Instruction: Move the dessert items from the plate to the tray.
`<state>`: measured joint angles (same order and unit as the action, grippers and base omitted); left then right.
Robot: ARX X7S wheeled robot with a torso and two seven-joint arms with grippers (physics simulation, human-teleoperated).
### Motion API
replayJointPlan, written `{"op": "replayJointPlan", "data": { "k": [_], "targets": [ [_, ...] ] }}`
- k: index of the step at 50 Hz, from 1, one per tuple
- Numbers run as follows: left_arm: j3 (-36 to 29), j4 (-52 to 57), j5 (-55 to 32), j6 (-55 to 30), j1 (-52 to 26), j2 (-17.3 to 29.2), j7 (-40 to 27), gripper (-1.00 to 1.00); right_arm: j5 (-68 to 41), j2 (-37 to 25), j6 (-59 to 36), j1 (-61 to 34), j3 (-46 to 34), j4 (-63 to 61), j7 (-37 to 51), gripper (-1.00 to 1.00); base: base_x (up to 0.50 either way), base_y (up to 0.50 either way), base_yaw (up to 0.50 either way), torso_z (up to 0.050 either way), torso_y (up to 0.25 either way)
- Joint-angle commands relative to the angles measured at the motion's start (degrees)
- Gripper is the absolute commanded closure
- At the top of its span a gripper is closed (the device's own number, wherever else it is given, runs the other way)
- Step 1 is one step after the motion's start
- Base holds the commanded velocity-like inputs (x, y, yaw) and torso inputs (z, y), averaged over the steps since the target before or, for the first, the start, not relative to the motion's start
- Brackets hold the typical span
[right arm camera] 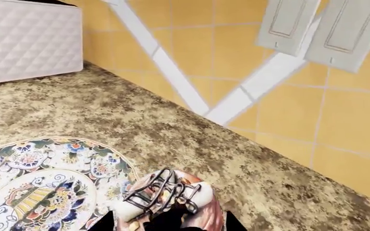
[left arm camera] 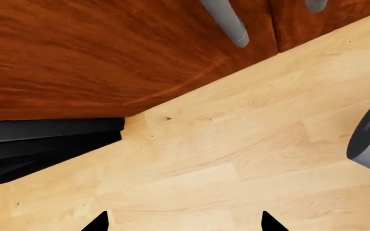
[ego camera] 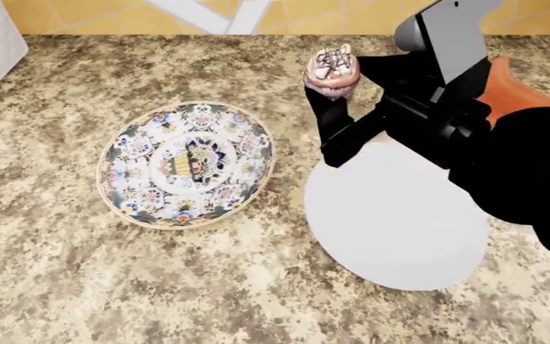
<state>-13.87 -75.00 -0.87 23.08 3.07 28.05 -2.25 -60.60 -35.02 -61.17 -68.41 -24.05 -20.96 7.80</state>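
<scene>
My right gripper (ego camera: 337, 80) is shut on a small round dessert item (ego camera: 331, 66) with pink sides and a white top crossed by dark drizzle. It hangs above the counter, just beyond the far edge of an empty plain white plate (ego camera: 394, 215). The right wrist view shows the same dessert (right arm camera: 172, 195) between the fingers of that gripper (right arm camera: 169, 224). A corner of the reddish tray (ego camera: 518, 82) shows behind my right arm. My left gripper (left arm camera: 185, 224) is open over a wood floor with nothing between its tips; it is outside the head view.
A flower-patterned plate (ego camera: 187, 163) lies empty on the speckled stone counter (ego camera: 65, 287), left of the white plate. A white quilted box (right arm camera: 27, 41) stands at the far left by the yellow tiled wall (right arm camera: 300, 120). Brown cabinet doors (left arm camera: 108, 48) fill the upper part of the left wrist view.
</scene>
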Motion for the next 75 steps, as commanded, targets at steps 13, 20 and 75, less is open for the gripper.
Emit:
{"op": "replayJointPlan", "data": {
  "k": [13, 20, 75],
  "targets": [
    [0.3, 0.0, 0.8, 0.0, 0.2, -0.5, 0.8, -1.0, -1.3, -1.6, -4.0, -1.8, 3.4, -3.0, 3.2, 1.0, -0.04, -0.5, 0.0, 0.0, 0.0],
    [0.3, 0.0, 0.8, -0.3, -0.1, -0.6, 0.8, -1.0, -0.9, -1.6, -3.5, -1.9, 3.1, -2.9, 2.9, 1.0, -0.04, -0.5, 0.0, 0.0, 0.0],
    [0.6, 0.0, 0.8, 0.5, 0.6, -0.4, 1.2, -1.0, 13.4, 2.7, 11.8, 10.4, -0.8, 8.4, 7.4, 1.0, 0.0, -0.05, 0.0, 0.0, 0.0]
  ]
}}
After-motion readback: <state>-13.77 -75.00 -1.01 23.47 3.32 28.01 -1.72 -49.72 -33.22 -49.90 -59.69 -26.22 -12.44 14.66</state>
